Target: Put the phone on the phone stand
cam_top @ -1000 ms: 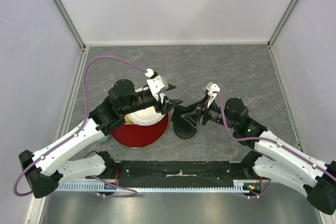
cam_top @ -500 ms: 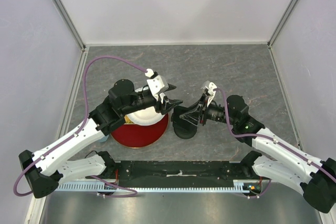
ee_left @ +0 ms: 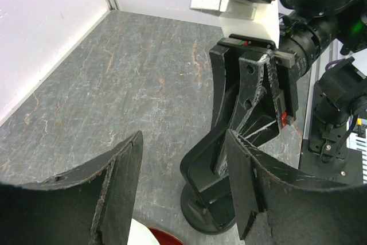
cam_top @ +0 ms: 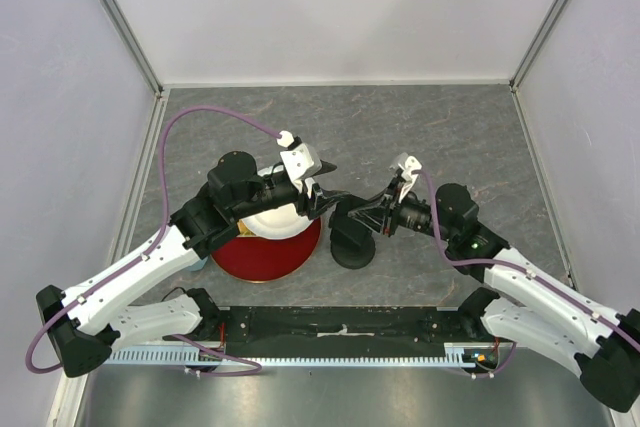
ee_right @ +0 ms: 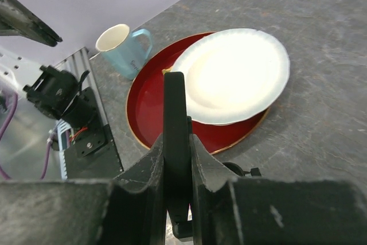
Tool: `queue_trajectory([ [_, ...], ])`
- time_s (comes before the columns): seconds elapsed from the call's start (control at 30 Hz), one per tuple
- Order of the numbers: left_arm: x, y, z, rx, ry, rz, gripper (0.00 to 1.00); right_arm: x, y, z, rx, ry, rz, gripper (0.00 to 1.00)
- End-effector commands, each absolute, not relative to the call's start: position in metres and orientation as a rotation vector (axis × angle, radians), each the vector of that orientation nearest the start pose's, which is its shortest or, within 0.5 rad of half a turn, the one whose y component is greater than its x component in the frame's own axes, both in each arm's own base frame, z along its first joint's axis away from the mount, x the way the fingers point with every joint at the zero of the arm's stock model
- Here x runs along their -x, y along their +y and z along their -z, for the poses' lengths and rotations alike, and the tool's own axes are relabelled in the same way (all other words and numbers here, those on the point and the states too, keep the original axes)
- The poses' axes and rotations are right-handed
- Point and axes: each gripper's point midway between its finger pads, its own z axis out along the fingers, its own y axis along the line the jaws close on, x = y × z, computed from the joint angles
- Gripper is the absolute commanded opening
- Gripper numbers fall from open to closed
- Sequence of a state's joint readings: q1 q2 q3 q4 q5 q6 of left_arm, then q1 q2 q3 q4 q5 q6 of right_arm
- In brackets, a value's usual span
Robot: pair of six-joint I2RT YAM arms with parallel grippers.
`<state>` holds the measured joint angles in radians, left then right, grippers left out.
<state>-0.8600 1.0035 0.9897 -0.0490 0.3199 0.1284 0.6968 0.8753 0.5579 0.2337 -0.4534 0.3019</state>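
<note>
The right jaws pinch the phone [ee_right: 175, 124] stand on its thin edge. Its round base is below the fingertips. From the wrist view the cradle lies between the right fingertips, with no phone over it. The left jaws are spread and empty, hovering close beside the stand on its far side from the right jaws, over the red tray [ee_right: 149, 113].
</note>
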Motion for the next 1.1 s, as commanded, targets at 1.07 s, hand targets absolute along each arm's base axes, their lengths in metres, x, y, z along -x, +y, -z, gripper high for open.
queue_trajectory([
  [1.07,-0.182,-0.313,-0.369,-0.981,1.257,0.938,0.65,-0.296,0.054,-0.317,-0.152,1.392,-0.075,0.0],
])
